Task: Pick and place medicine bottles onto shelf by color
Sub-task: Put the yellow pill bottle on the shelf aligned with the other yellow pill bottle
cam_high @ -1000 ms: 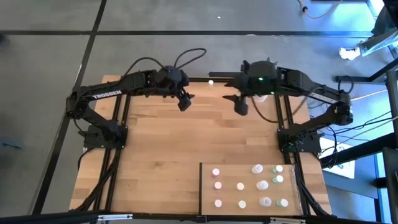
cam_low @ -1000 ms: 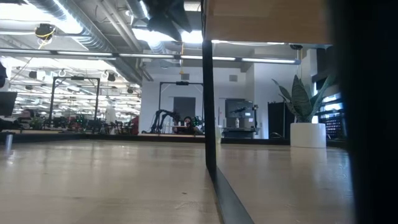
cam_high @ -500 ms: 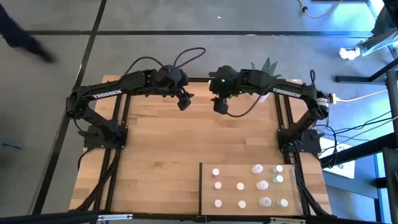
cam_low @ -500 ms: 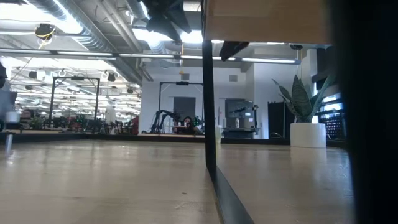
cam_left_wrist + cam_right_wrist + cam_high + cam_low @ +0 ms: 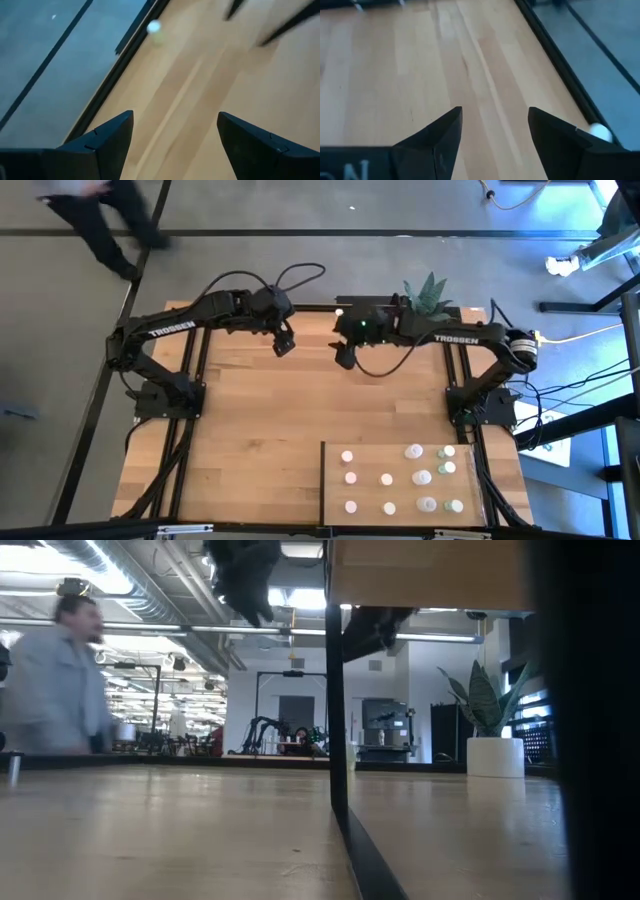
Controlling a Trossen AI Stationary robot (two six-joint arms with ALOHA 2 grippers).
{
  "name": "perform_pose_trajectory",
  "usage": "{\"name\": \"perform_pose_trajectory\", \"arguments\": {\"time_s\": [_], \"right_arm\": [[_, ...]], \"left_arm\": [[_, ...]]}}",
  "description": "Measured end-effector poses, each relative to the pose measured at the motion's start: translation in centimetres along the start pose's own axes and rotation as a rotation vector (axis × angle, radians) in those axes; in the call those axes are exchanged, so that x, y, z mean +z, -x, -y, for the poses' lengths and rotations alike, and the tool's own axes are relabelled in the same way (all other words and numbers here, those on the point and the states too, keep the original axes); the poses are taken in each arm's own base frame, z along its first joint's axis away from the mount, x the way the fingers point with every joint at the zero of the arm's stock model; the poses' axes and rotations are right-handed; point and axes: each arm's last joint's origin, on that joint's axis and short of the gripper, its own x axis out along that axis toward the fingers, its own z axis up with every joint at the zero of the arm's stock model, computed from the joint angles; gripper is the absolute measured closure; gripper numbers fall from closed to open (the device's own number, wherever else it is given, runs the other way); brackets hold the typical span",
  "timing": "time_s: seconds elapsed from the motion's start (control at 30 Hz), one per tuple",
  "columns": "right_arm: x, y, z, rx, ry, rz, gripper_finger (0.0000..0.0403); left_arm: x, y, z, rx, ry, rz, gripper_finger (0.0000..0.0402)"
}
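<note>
One small whitish medicine bottle (image 5: 338, 312) stands alone at the table's far edge, also seen in the left wrist view (image 5: 154, 27) and the right wrist view (image 5: 600, 132). Several more bottles, pink (image 5: 347, 456), whitish (image 5: 386, 479) and greenish (image 5: 447, 451), stand on the pale shelf panel (image 5: 370, 465) at the near right. My left gripper (image 5: 283, 343) (image 5: 175, 145) hovers open above the far middle of the table, left of the lone bottle. My right gripper (image 5: 345, 355) (image 5: 495, 140) hovers open just right of it, with bare tabletop between its fingers.
A white pot with a green plant (image 5: 425, 290) (image 5: 495, 755) stands on the table near its far right corner. A person (image 5: 100, 220) (image 5: 60, 680) walks past the far left side. In the low view the shelf's dark edge (image 5: 337, 740) rises in mid-picture.
My right gripper has swung toward the table's left and come down, ending close beside my left gripper near the far middle. My left gripper has shifted a little toward the left. Both stay open. A person has walked into view behind the table.
</note>
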Motion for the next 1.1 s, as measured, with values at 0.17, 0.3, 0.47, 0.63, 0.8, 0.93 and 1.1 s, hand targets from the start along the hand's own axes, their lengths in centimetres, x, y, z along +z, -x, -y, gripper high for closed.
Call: {"name": "perform_pose_trajectory", "arguments": {"time_s": [0.17,0.3,0.47,0.63,0.8,0.93,1.1], "right_arm": [[-2.6,-1.5,-0.9,-0.100,-0.020,0.050,0.0175],[-4.1,-1.9,-0.4,-0.329,-0.108,0.036,0.0175],[-6.0,-2.9,-0.4,-0.334,-0.176,0.074,0.0175],[-7.8,-3.4,-0.3,-0.353,-0.138,0.124,0.0175],[-9.4,-3.6,0.4,-0.408,-0.146,0.169,0.0175],[-10.6,-4.3,0.9,-0.421,-0.192,0.176,0.0175],[-11.0,-5.5,1.1,-0.400,-0.176,0.182,0.0175]], "left_arm": [[-0.6,-0.3,-1.6,0.041,-0.006,-0.083,0.0120],[-0.8,-0.5,-2.6,0.060,-0.009,-0.110,0.0120],[-0.8,-0.7,-3.2,0.008,-0.020,-0.110,0.0120],[-0.8,-0.7,-3.3,-0.023,-0.017,-0.110,0.0120],[-0.7,-0.7,-3.3,-0.026,-0.016,-0.107,0.0120],[-0.7,-0.7,-3.3,-0.026,-0.016,-0.104,0.0120],[-0.7,-0.7,-3.3,-0.024,-0.006,-0.101,0.0120]]}}
